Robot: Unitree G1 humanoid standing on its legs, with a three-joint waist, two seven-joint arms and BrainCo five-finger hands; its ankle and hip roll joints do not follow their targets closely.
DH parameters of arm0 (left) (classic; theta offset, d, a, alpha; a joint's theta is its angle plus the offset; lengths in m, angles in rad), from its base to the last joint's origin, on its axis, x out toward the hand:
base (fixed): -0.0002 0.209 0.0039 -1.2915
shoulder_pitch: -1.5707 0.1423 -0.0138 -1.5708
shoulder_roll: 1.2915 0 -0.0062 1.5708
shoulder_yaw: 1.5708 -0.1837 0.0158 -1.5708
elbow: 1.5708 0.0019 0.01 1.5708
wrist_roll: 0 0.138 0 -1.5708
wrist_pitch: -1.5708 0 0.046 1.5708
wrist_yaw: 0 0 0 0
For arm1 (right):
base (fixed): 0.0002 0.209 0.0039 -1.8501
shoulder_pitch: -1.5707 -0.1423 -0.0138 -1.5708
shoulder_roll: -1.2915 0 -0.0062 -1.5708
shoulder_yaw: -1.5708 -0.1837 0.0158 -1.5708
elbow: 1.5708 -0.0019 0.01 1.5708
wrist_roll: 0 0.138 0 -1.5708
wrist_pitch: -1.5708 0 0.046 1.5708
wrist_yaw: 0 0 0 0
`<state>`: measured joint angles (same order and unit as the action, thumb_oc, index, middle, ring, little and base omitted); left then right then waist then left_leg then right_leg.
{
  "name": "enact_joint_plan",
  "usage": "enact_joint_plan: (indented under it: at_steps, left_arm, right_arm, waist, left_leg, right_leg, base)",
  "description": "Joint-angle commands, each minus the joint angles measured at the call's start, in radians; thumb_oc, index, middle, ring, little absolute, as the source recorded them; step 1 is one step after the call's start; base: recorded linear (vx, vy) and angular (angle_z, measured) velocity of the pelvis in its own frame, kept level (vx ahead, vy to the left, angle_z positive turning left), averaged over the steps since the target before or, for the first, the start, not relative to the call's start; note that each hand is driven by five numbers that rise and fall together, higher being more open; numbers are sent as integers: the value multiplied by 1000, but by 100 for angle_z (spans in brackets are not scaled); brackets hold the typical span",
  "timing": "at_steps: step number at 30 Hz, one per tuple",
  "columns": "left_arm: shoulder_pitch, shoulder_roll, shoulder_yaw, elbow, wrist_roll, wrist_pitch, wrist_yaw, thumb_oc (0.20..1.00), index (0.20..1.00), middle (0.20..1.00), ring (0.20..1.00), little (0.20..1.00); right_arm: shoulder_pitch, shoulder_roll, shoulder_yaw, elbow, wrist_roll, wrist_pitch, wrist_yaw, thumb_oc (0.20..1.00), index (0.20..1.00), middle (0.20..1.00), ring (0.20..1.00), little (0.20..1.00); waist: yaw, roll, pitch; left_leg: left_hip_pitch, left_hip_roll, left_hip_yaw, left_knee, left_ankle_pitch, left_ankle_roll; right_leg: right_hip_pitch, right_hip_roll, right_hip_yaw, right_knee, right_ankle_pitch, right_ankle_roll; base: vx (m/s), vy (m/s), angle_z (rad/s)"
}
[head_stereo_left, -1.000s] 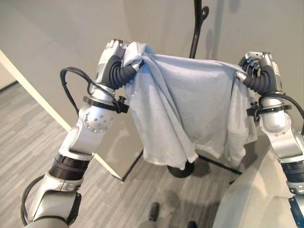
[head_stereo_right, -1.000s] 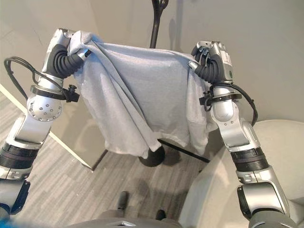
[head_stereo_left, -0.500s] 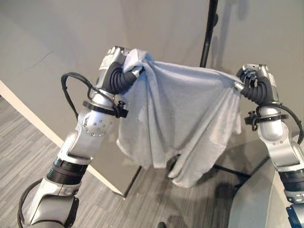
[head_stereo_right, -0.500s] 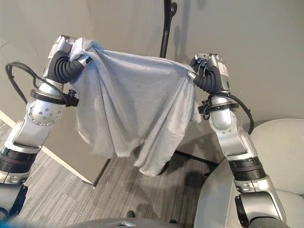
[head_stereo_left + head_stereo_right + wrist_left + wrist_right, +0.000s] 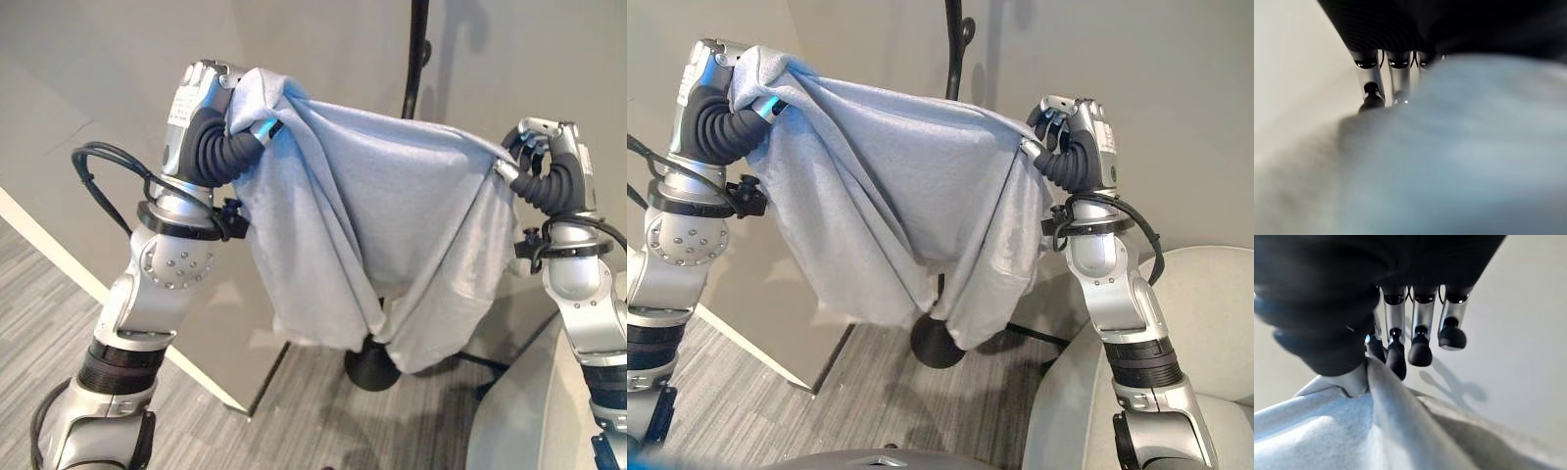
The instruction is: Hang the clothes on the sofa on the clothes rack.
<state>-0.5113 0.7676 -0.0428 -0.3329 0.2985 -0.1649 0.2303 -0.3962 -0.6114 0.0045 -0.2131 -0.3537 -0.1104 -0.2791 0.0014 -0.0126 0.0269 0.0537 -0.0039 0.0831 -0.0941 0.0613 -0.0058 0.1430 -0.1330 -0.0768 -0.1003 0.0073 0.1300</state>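
left hand (image 5: 201,108) raised, fingers hidden under garment (image 5: 392,215).

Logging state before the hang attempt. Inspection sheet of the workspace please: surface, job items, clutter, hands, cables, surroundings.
Surface: grey plank floor; no table in use.
Job's things: light grey garment stretched in the air between both hands, lower edge hanging free. Black clothes rack pole rises behind it, round base on the floor; garment not on the rack.
Clutter: nothing seen.
Hands: left hand bunched into one upper corner of the cloth, fingers hidden by it; right hand pinches the other corner.
Cables: nothing seen apart from the robot's own.
Surroundings: plain grey walls; pale sofa at lower right.
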Motion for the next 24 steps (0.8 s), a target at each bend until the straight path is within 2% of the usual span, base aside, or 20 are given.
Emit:
enact_joint_plan:
  at_steps: [1,5,8,11,12,14,15,19,24]
  left_arm:
    - [-125,56,8,50,38,-9,76,200,200,200,200,200]
    - [-242,120,-46,94,53,1,97,200,200,200,200,200]
    - [-367,177,-123,161,62,14,112,200,200,200,200,200]
    - [-456,197,-185,217,64,18,123,200,200,200,200,200]
    - [-524,216,-238,269,66,30,129,200,200,200,200,200]
    - [-569,224,-274,301,68,35,134,200,200,200,200,200]
    - [-650,234,-344,378,63,45,145,200,200,200,200,200]
    - [-798,223,-492,543,50,63,164,200,200,200,200,200]
    - [-929,178,-650,776,7,75,172,200,200,200,200,200]
  right_arm:
    - [-88,-42,-57,1,-9,-22,-69,200,200,200,200,200]
    - [-163,-83,-37,12,10,-13,-84,200,200,200,200,200]
    - [-263,-146,15,72,39,1,-90,200,200,200,200,200]
    - [-334,-177,56,131,70,8,-94,200,200,200,200,200]
    - [-387,-212,102,190,98,20,-89,200,200,200,200,200]
    - [-422,-231,129,225,109,26,-86,200,200,200,200,200]
    - [-496,-262,185,302,137,37,-87,200,200,200,200,200]
    - [-647,-290,314,460,187,53,-85,200,200,200,200,200]
    - [-863,-266,509,709,259,61,-59,200,200,200,200,200]
  waist:
    - [27,-16,-104]
    - [26,-13,-110]
    - [24,-11,-116]
    - [23,-11,-115]
    - [21,-9,-122]
    - [21,-8,-125]
    - [19,-7,-122]
    - [11,-3,-124]
    - [4,-5,-120]
  left_leg:
    - [56,97,-33,7,-91,-72]
    - [58,98,-34,7,-91,-73]
    - [56,97,-35,7,-91,-73]
    - [57,96,-36,7,-93,-73]
    - [57,94,-37,7,-91,-73]
    - [62,96,-37,7,-101,-75]
    - [58,93,-35,7,-91,-75]
    - [64,93,-33,7,-101,-78]
    - [59,93,-29,7,-96,-82]
  right_leg:
    - [-47,-75,-56,13,39,61]
    - [-47,-74,-57,14,40,63]
    - [-47,-74,-59,14,41,66]
    - [-46,-74,-60,15,41,68]
    - [-46,-73,-58,15,42,69]
    - [-41,-72,-59,15,34,72]
    - [-47,-72,-58,16,43,72]
    - [-46,-71,-55,17,38,78]
    - [-56,-74,-51,17,45,83]
  base:
    - [0,0,0]
    - [0,0,0]
    - [0,0,0]
    - [0,0,0]
    - [0,0,0]
    - [26,3,0]
    - [56,12,-1]
    - [13,1,1]
    - [4,4,-5]
